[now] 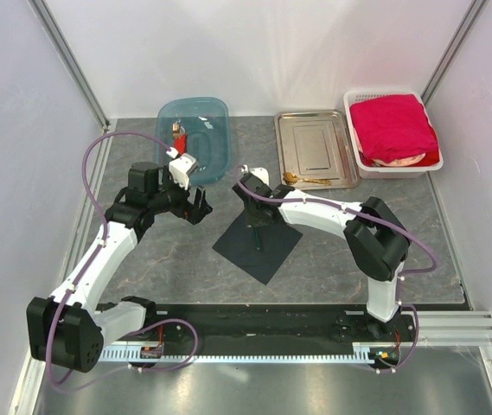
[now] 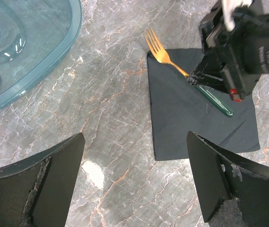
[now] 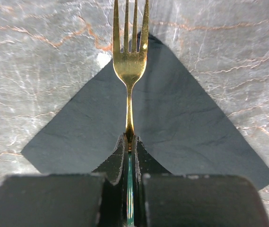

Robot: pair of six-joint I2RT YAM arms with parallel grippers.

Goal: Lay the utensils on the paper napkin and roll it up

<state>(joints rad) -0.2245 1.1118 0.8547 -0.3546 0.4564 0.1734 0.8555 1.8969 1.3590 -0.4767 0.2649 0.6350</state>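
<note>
Gold fork [image 3: 130, 61] is being clamped at its handle by the right gripper [image 3: 130, 144], stretched across the black paper napkin [image 3: 181, 127], tines reaching past one corner over the marble table [image 3: 39, 56]. The left gripper [image 2: 135, 151] is being held wide open beside the napkin, grasping nothing.

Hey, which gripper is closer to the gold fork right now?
Right. The right gripper is shut on the fork by its handle, above the black napkin. The left gripper hangs open off to the napkin's left, apart from the fork.
</note>
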